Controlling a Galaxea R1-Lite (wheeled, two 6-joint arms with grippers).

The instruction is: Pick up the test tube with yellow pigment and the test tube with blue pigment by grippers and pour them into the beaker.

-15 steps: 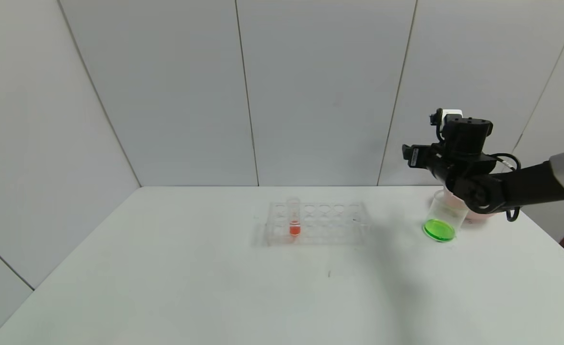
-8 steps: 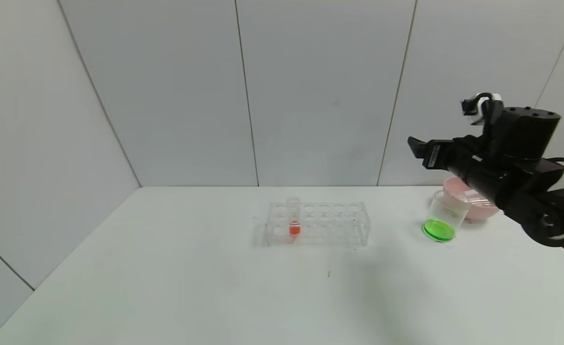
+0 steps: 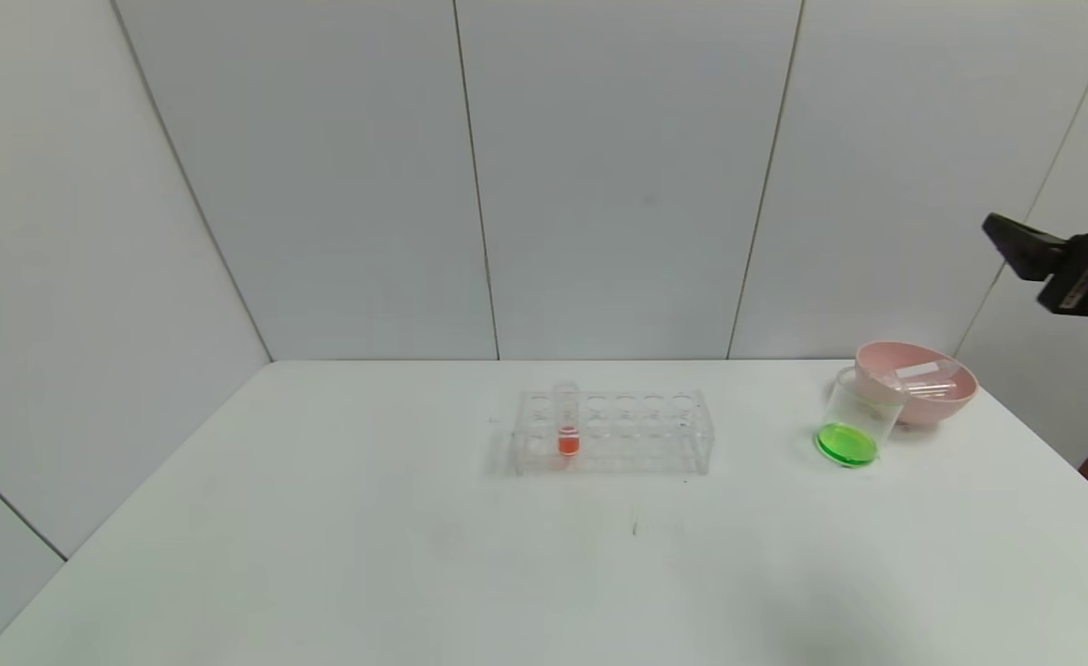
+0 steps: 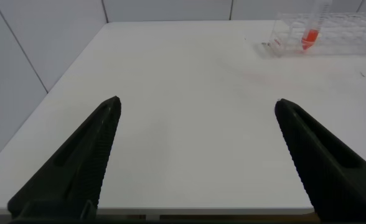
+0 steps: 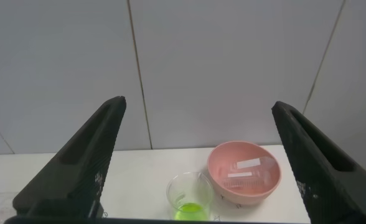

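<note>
The left gripper [image 4: 195, 155] is waiting low at the table's [image 3: 322, 555] near left edge, fingers spread and empty. In the rack [image 3: 613, 442] only the tube with orange-red liquid [image 3: 568, 421] is standing. The beaker [image 3: 857, 421] is holding green liquid, touching the pink bowl [image 3: 919, 384], where clear tubes [image 3: 919, 381] are lying. The right gripper [image 5: 198, 162] is drawing back high to the right of them, wide apart, carrying nothing. If it is descending carelessly, it could knock the beaker and spill the mixture.

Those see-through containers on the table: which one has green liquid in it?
The beaker beside the pink bowl. The tube in the rack holds orange-red liquid instead.
</note>
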